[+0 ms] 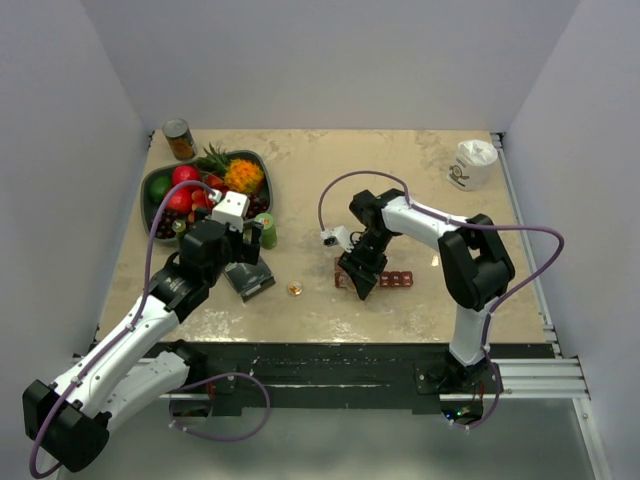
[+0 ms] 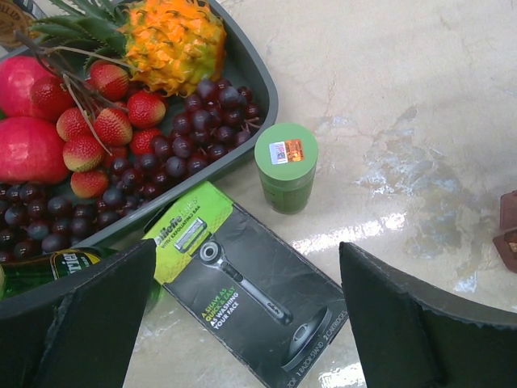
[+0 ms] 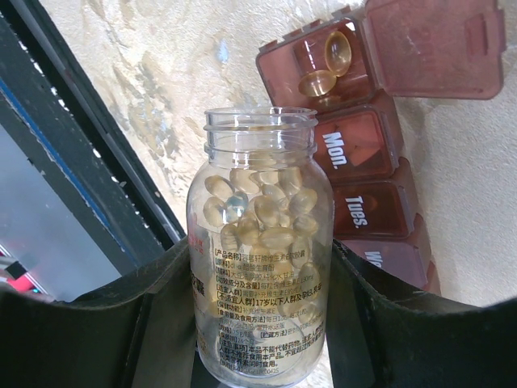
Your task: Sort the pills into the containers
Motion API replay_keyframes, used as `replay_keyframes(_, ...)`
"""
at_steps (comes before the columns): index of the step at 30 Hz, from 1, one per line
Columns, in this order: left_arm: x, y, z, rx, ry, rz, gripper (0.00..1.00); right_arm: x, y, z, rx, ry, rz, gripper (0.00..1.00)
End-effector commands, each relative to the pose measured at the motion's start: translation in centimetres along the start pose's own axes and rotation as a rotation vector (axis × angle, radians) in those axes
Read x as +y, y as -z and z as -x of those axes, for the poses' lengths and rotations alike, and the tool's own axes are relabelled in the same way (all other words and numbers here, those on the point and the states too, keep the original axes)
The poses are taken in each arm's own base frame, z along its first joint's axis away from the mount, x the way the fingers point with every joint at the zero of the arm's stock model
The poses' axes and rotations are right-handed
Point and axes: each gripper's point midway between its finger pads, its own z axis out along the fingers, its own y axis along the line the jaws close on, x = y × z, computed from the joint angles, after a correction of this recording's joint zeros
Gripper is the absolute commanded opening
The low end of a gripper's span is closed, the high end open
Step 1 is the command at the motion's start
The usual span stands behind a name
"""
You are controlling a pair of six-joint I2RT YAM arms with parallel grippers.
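Note:
My right gripper (image 1: 360,275) is shut on a clear uncapped bottle (image 3: 258,267) full of pale golden pills, held tilted with its mouth toward the dark red organizer strip (image 3: 365,162), which also shows in the top view (image 1: 392,280). The strip's end compartment has its lid (image 3: 436,44) open and holds two golden pills (image 3: 319,81). The Mon. and Tues. lids are shut. My left gripper (image 2: 246,315) is open and empty above a black razor box (image 2: 242,283), left of the strip (image 2: 509,230).
A grey fruit bowl (image 1: 150,190) with grapes and strawberries sits at the back left. A green cylinder (image 1: 266,230) stands beside it. A small golden round thing (image 1: 295,289) lies on the table. There is a can (image 1: 179,138) and a white cup (image 1: 471,163) at the back.

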Motion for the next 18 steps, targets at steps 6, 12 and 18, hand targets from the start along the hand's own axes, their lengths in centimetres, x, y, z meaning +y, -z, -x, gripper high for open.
replay_keyframes(6, 0.0, 0.1, 1.3, -0.054, 0.03, -0.01, 0.99, 1.2, 2.0, 1.9, -0.103, 0.043, 0.031, 0.01)
replay_keyframes(12, -1.6, 0.6, 2.1, -0.098, 0.039, -0.107, 0.99, 2.3, 4.2, 2.9, -0.208, 0.124, 0.017, 0.01)
replay_keyframes(18, -5.7, 1.7, 2.5, -0.141, 0.03, -0.356, 0.99, 3.2, 8.2, 4.8, -0.394, 0.238, -0.065, 0.02)
